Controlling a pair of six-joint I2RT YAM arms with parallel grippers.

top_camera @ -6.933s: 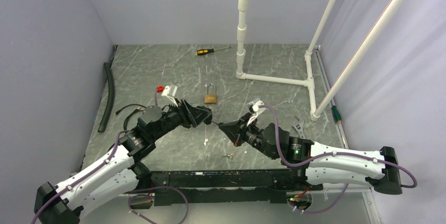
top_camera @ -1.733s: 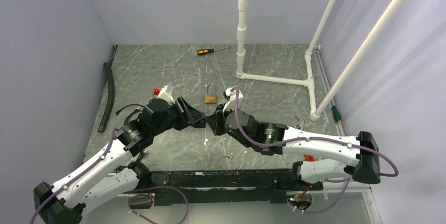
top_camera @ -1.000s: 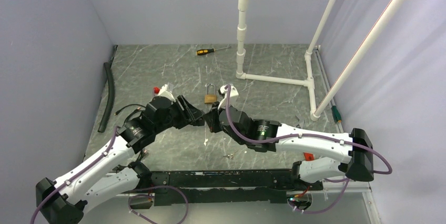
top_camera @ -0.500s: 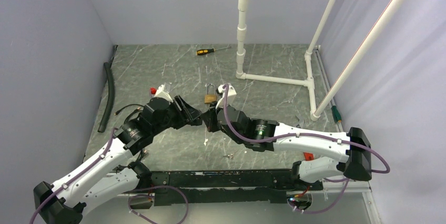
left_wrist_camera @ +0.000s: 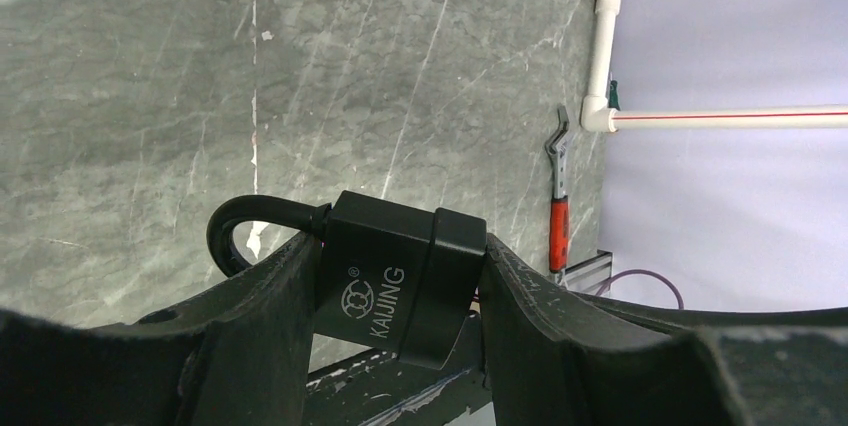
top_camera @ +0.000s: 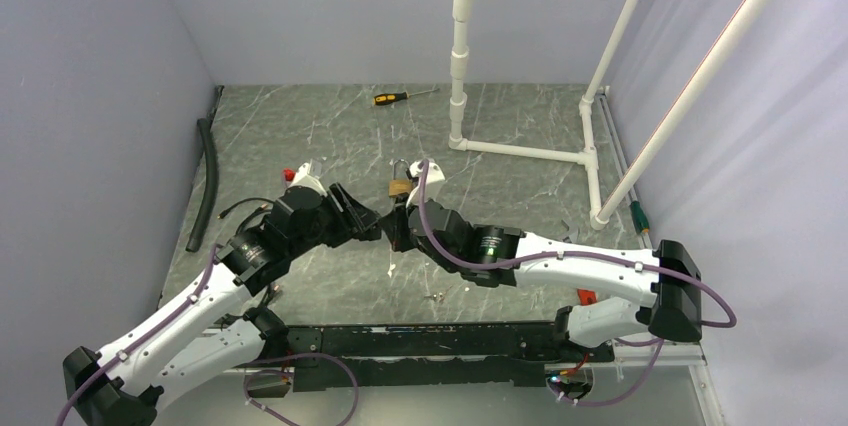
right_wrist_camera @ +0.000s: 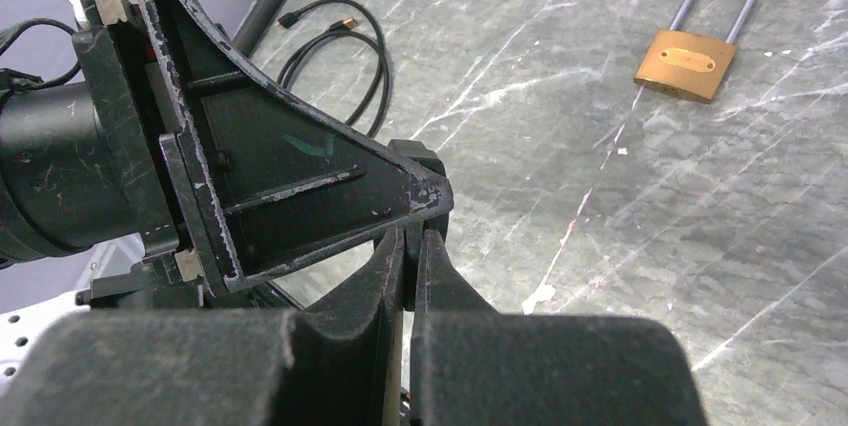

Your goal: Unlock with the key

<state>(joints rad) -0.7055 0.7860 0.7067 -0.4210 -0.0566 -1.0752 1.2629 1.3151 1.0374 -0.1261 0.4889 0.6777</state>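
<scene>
Top external view: the 2 arms meet tip to tip near the middle of the bench (top_camera: 330,136). The left gripper (top_camera: 371,226) and the right gripper (top_camera: 394,231) are touching or very nearly so (the contact point is too small to resolve here). 1 brass padlock (top_camera: 399,183) lies flat just beyond them, its shackle pointing to the far wall. A yellow-handled screwdriver (top_camera: 392,98) lies near the far edge, a black hose (top_camera: 207,181) runs along the left side, and a white pipe frame (top_camera: 520,151) stands at the right rear.

Left wrist view: the left gripper is clamped on a black padlock (left_wrist_camera: 400,281), 1 finger on each narrow side of the body, which is held clear of the bench. The lettering reads KAIJING. Its black shackle (left_wrist_camera: 240,231) projects to the left and appears seated. A red-handled tool (left_wrist_camera: 558,221) lies by the pipe frame's foot.

Right wrist view: the right gripper's jaws stand drawn together, with only a thin slit between them. Whether a key sits in that slit cannot be told. The tips rest directly under the end of the left gripper's finger. A looped black cable (right_wrist_camera: 340,46) lies on the bench behind, and the brass padlock sits apart at upper right.
</scene>
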